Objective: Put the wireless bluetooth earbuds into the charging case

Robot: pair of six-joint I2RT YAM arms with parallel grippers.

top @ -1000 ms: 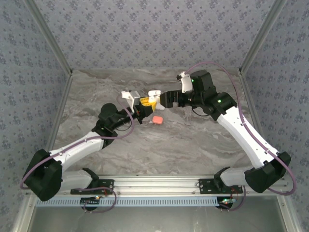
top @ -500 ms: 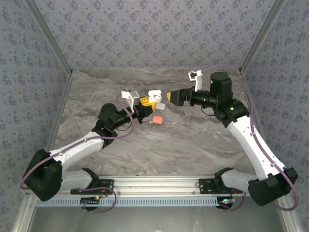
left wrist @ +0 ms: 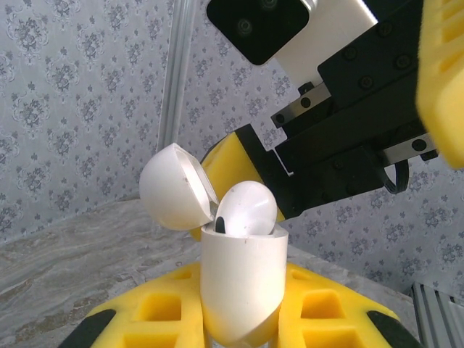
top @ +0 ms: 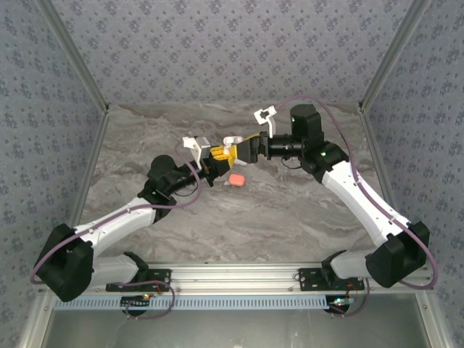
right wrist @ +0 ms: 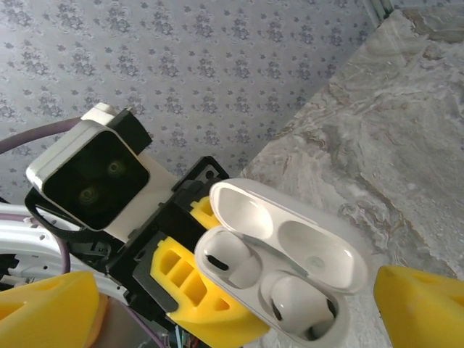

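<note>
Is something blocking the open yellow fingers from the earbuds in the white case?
Nothing visible does. The case has its lid flipped open, the earbuds sit uncovered inside, and the right gripper faces them with only air between.

Robot test enclosure, patterned walls (top: 217,51), marbled table (top: 290,214)

White charging case (left wrist: 243,286), lid hinged open, sits clamped in the left gripper (top: 219,156), its opening facing the spread right gripper (top: 245,150) just beside it. Two white earbuds (right wrist: 226,259) lie in its wells, apparently fully seated.
</note>
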